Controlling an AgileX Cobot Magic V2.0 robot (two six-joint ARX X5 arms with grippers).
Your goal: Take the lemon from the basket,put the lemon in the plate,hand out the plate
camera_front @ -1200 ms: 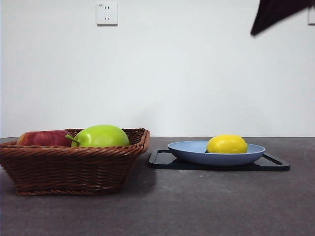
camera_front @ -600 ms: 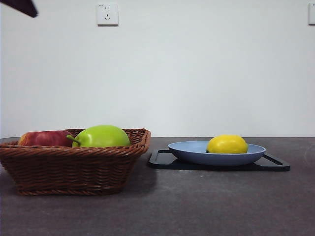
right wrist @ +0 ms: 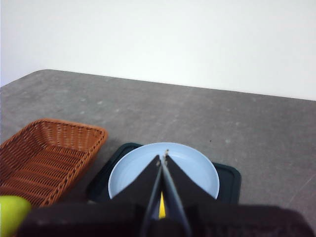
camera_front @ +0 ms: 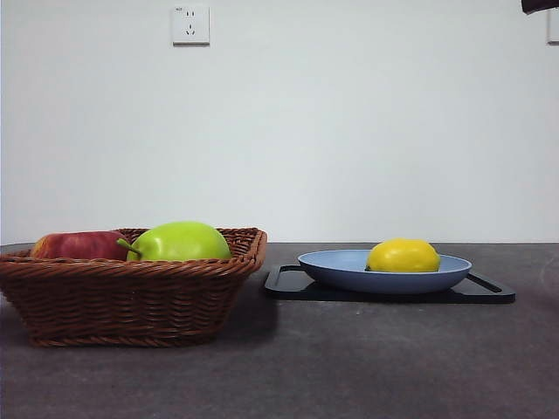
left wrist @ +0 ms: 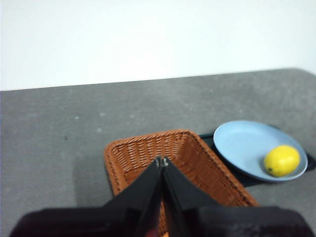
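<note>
The yellow lemon (camera_front: 403, 256) lies in the light blue plate (camera_front: 341, 269), which rests on a black tray (camera_front: 288, 285). The brown wicker basket (camera_front: 131, 297) stands to the left. In the left wrist view my left gripper (left wrist: 162, 161) is shut and empty, high above the basket (left wrist: 148, 148), with the plate (left wrist: 237, 143) and lemon (left wrist: 282, 160) off to one side. In the right wrist view my right gripper (right wrist: 164, 157) is shut and empty, high above the plate (right wrist: 133, 177); a sliver of the lemon (right wrist: 161, 207) shows between its jaws. A black arm tip (camera_front: 541, 4) shows at the front view's top right corner.
A green apple (camera_front: 179, 242) and a red apple (camera_front: 79, 245) lie in the basket. The green apple also shows in the right wrist view (right wrist: 11, 212). A white wall with a socket (camera_front: 190, 24) stands behind the grey table (camera_front: 367, 367).
The dark arm at the top right a second ago withdrew upward. A black tip showed at the top left half a second ago and is gone. A small tip now shows top right.
</note>
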